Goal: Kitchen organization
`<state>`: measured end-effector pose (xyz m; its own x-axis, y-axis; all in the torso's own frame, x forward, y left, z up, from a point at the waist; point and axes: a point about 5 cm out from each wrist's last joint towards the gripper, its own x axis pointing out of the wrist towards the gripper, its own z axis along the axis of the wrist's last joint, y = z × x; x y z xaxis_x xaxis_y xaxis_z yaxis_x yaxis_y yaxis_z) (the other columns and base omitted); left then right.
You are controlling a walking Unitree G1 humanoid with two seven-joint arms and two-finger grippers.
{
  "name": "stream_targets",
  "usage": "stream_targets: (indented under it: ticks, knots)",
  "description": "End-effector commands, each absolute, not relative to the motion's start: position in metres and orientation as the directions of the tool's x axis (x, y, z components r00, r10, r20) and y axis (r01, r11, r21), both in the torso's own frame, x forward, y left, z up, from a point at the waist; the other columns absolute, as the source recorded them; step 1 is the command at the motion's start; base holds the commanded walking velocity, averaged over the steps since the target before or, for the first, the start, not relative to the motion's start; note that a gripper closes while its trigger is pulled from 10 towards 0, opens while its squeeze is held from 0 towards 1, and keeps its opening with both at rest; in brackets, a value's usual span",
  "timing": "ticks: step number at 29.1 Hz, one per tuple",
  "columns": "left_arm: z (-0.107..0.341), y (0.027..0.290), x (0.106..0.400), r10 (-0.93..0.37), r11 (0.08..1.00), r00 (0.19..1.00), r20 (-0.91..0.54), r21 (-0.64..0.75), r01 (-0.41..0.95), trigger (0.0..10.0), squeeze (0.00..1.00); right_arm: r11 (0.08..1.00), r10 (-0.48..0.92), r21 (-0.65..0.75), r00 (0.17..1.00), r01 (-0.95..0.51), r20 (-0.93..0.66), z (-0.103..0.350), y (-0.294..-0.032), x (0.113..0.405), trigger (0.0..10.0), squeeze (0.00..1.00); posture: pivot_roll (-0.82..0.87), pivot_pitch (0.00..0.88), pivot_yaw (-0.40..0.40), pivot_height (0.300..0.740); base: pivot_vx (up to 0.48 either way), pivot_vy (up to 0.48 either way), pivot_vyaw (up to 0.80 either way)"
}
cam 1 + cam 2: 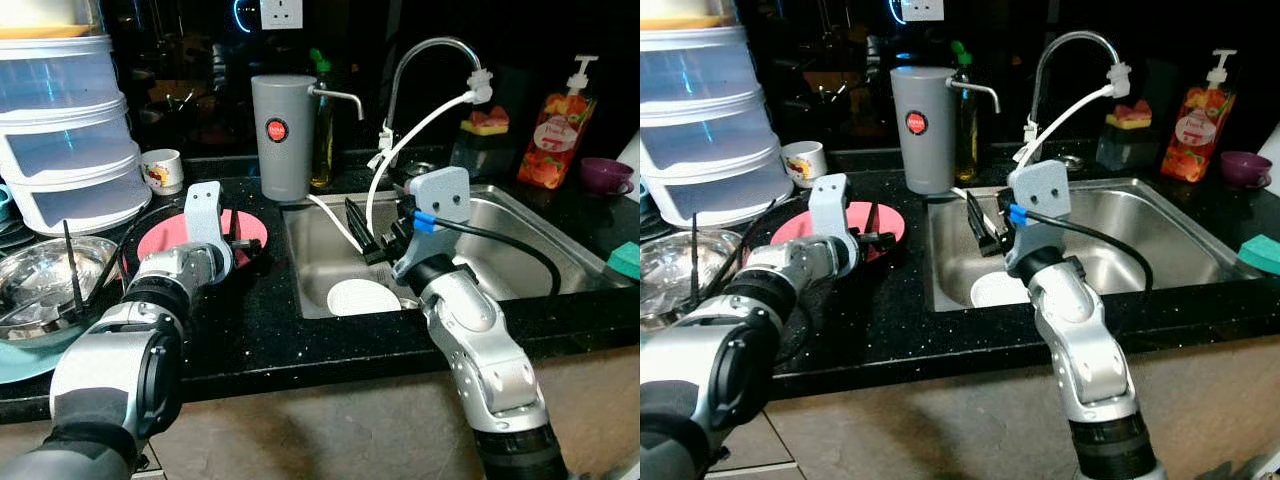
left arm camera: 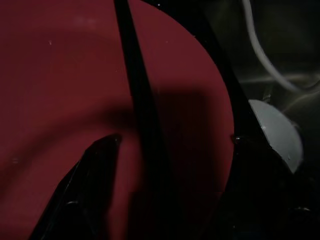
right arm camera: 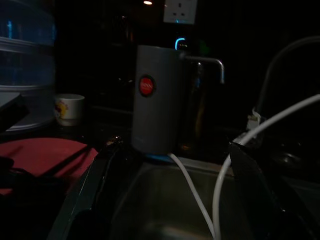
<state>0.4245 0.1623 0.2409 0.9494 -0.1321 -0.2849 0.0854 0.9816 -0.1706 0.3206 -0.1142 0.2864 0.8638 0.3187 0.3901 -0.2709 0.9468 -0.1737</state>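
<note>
- The left gripper point(image 1: 243, 243) is hovering low over the pink plate point(image 1: 160, 240), which is lying flat on the black counter point(image 1: 260, 330) just beside the sink's point(image 1: 520, 230) left rim.
- Its fingers point(image 2: 95, 170) are standing wide apart with a thin dark stick between them, not yet gripped, against the plate's red surface in the left wrist view; I judge this spread is meant to straddle the plate's rim or the stick point(image 2: 140, 100) lying across it.
- The right gripper point(image 1: 980, 222) is hanging over the sink's rear left corner, fingers point(image 3: 95, 185) spread and empty, aimed toward the grey dispenser point(image 1: 282, 135) standing on the counter behind that corner.
- A white round lid or dish point(image 1: 362, 297) is resting at the sink's front edge, just below the right arm, probably waiting to be sorted.
- A white hose point(image 1: 420, 125) is trailing from the faucet point(image 1: 430, 50) down into the basin, close by the right gripper, so any move there risks snagging it.
- Stacked clear containers point(image 1: 70, 130) and a small mug point(image 1: 163, 170) are sitting at the counter's back left; a metal bowl point(image 1: 45, 280) is at its left edge.
- A soap bottle point(image 1: 558, 125) and a purple cup point(image 1: 604, 175) are standing behind the sink's right rear corner, well apart from both grippers.
</note>
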Motion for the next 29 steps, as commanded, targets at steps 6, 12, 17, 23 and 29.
stream_targets:
  ticks: [6, 12, 17, 23, 29]
  knots:
    - [0.225, 0.175, 0.422, -0.001, 1.0, 0.942, -0.335, 0.022, 0.009, 0.0, 0.0, 0.957, 0.288, -0.157, 0.877, -0.245, 0.385, 0.282, -0.117, 0.314, 10.0, 0.0, 0.01, 0.087, 0.082, 0.74, 0.0, 0.0, 0.0]
    - [0.223, 0.179, 0.421, 0.009, 0.999, 0.941, -0.338, -0.035, -0.022, 0.0, 0.0, 0.958, 0.284, -0.152, 0.878, -0.243, 0.385, 0.283, -0.119, 0.315, 10.0, 0.0, 0.02, 0.089, 0.073, 0.74, 0.0, 0.0, 0.0]
    - [0.223, 0.182, 0.421, 0.007, 0.995, 0.941, -0.34, -0.087, -0.039, 0.0, 0.0, 0.959, 0.283, -0.148, 0.878, -0.243, 0.386, 0.284, -0.119, 0.316, 10.0, 0.0, 0.03, 0.091, 0.066, 0.74, 0.0, 0.0, 0.0]
    - [0.228, 0.183, 0.422, 0.0, 0.991, 0.947, -0.322, -0.129, -0.043, 10.0, 0.0, 0.959, 0.281, -0.143, 0.879, -0.244, 0.386, 0.284, -0.118, 0.316, 10.0, 0.0, 0.03, 0.091, 0.066, 0.74, 0.0, 0.0, 0.0]
    - [0.297, 0.141, 0.428, -0.247, 0.951, 0.969, 0.025, 0.197, 0.238, 10.0, 0.0, 0.967, 0.254, -0.126, 0.882, -0.222, 0.396, 0.287, -0.124, 0.317, 10.0, 0.0, 0.02, 0.091, 0.062, 0.74, 0.0, 0.0, 0.0]
